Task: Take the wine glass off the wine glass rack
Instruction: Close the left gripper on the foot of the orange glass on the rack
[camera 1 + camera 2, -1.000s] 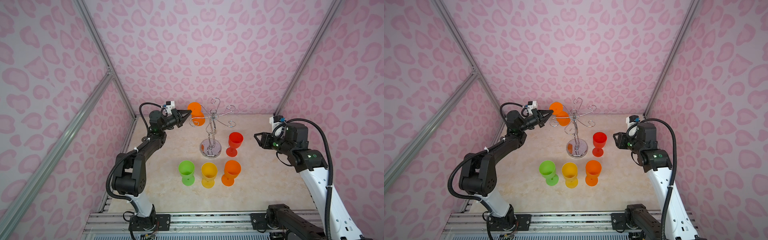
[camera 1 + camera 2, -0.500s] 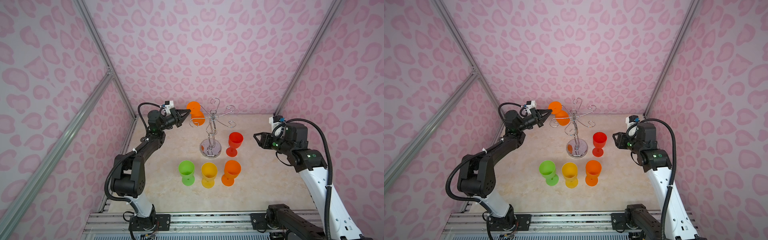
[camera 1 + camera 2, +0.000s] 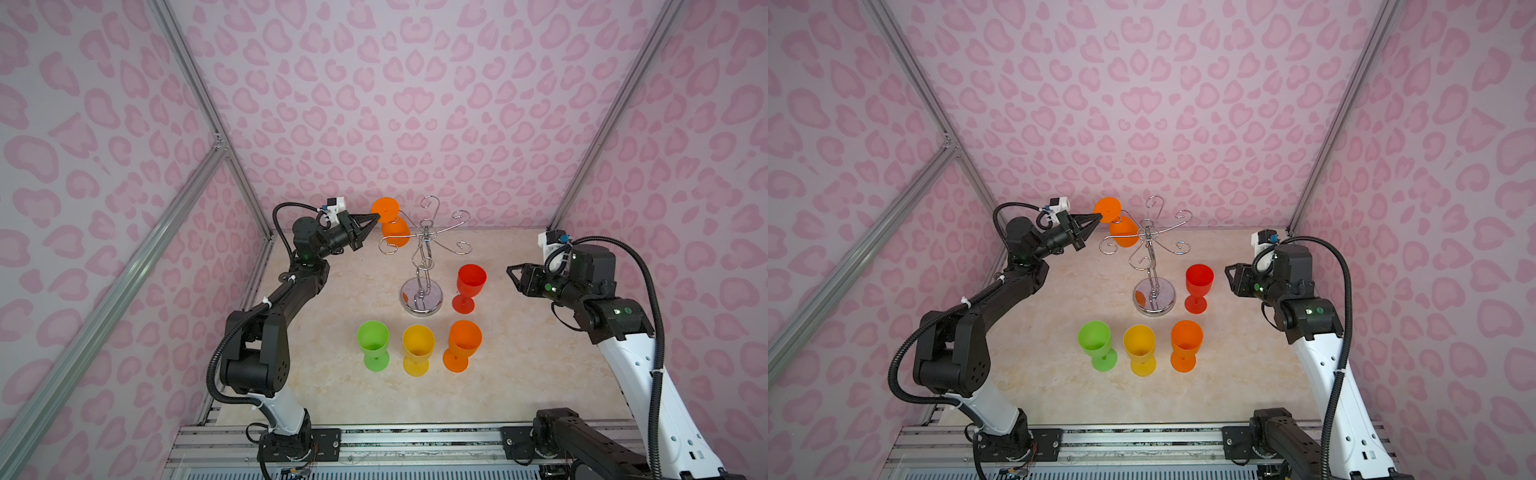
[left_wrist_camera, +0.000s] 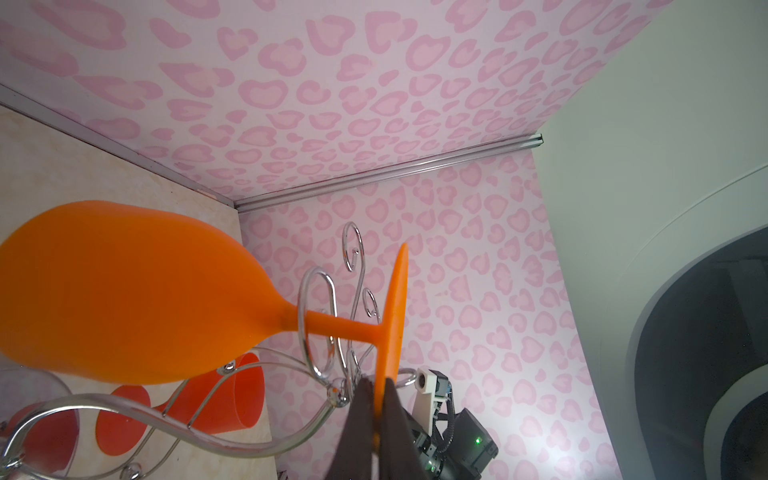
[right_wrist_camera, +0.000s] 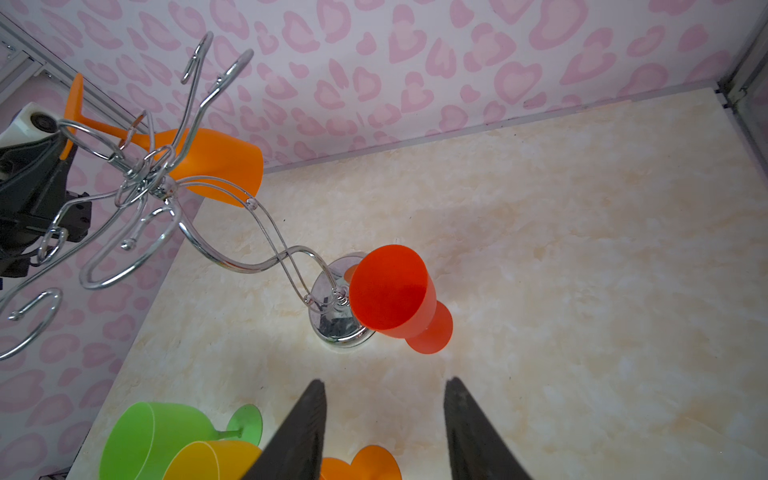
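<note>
Two fingers of the left gripper (image 4: pixel 376 386) are pressed together on the foot of the glass (image 4: pixel 124 291), a thin pinch on the rim of a flat disc (seen edge-on in the left wrist view). The glass (image 3: pixel 395 235) hangs bowl-down at upper centre in both top views. Its stem is threaded through a hook of the rack (image 3: pixel 421 266), just left of the post. The grasp looks made, so the pull-off is the step in hand. Next the stem likely has to slide outward along the hook, away from the post, until it clears the open end. Tilting it could snag the wire or tip the rack. The right gripper (image 3: pixel 511 272) sits at mid right, jaws apart and empty, well apart from the rack.
</note>
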You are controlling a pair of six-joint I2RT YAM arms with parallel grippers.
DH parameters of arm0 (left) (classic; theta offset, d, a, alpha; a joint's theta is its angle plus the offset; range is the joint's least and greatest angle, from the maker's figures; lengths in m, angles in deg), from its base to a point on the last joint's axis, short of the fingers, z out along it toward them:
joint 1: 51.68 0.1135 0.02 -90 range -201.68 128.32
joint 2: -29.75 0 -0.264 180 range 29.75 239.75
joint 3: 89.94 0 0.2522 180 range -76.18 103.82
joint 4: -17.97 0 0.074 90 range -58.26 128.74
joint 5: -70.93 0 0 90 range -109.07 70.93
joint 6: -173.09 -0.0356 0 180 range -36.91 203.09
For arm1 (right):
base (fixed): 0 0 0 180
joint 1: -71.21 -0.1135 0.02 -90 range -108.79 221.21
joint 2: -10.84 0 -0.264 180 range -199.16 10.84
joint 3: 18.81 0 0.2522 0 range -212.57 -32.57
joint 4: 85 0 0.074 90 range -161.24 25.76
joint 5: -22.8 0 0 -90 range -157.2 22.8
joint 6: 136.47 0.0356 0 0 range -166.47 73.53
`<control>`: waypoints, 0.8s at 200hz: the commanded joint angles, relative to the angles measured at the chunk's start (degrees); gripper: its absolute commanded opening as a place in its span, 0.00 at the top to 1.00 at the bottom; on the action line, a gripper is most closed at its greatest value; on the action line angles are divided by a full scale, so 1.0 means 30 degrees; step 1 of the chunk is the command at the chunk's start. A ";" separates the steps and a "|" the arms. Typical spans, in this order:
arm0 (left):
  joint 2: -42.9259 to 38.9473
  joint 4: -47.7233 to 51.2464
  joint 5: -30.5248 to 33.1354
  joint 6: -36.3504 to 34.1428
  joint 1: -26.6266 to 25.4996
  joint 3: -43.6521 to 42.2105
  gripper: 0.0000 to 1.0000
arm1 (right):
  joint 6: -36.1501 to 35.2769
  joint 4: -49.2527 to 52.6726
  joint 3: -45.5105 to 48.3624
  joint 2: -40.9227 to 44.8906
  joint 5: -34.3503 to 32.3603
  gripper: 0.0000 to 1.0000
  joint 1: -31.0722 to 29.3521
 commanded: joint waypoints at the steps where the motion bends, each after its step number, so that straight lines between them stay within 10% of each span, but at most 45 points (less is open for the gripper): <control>1: 0.0173 -0.0333 0.0186 -0.0046 -0.0119 0.0353 0.98 | -0.0036 -0.0355 0.0112 -0.0077 0.0186 0.53 0.0058; 160: 0.0357 0.2030 -0.0631 -0.1503 -0.0969 0.1416 0.98 | 0.0103 -0.0619 0.0438 -0.0136 0.0424 0.53 0.0207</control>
